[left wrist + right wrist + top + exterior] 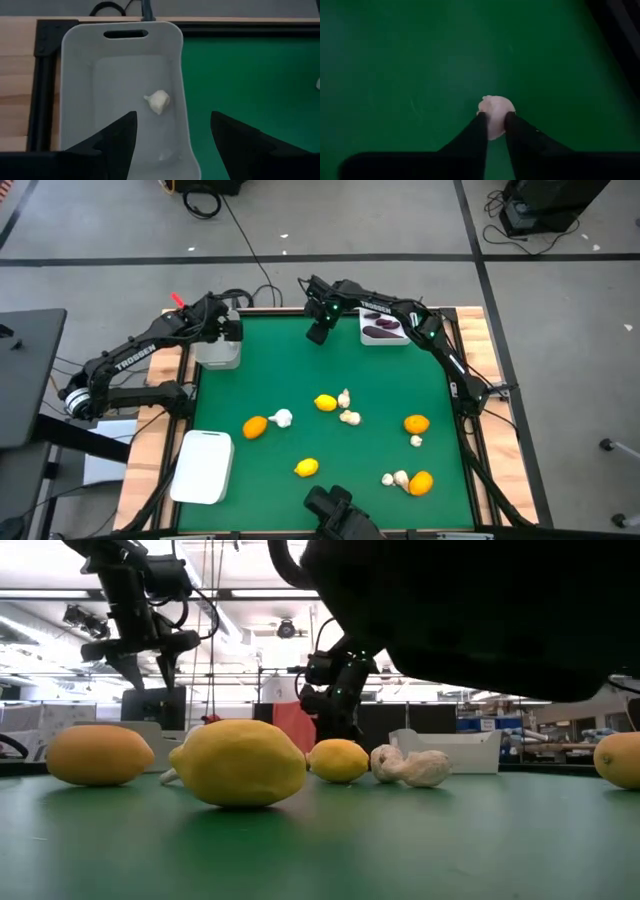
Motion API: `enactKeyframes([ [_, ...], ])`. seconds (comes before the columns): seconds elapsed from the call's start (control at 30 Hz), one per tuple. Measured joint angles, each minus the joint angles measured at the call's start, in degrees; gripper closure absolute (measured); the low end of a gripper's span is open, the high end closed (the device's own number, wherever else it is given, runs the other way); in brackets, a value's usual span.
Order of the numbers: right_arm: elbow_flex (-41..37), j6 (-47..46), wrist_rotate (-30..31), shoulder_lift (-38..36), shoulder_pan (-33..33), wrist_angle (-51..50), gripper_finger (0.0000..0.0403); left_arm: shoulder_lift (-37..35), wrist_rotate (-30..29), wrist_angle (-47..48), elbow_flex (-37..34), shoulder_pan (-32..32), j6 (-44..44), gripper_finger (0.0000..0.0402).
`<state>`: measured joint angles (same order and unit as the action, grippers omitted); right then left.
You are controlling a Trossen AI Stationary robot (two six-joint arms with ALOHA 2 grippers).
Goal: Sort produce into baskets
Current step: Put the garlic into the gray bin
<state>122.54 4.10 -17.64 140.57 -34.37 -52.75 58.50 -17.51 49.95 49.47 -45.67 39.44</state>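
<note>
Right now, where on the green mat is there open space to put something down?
Bare mat lies behind the yellow lemon, between the grey bin and the eggplant bin. The middle and right front, around the garlic cluster and oranges, are crowded.

Right end effector (pixel 495 125) fingers half hide a garlic bulb (pixel 496 108).

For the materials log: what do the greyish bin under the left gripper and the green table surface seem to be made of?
The greyish rounded-corner bin looks like moulded plastic, matt and slightly translucent, with a cut-out handle slot. The green table surface looks like a felt or fabric mat; it shows faint scuffs and no glare. The open left gripper hovers above the bin.
</note>
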Motion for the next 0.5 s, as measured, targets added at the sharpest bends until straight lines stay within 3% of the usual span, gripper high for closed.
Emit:
enactKeyframes([
  [0.13,0.02,0.00,-0.16,0.00,-0.17,-0.41,0.0390,0.00,1.59,-1.65,0.00,0.02,-0.27,0.0144],
  [0.5,0.15,-1.56,-2.50,-4.51,2.24,-4.55,0.0398,0.00,12.41,-16.27,0.00,0.02,-15.14,0.0144],
])
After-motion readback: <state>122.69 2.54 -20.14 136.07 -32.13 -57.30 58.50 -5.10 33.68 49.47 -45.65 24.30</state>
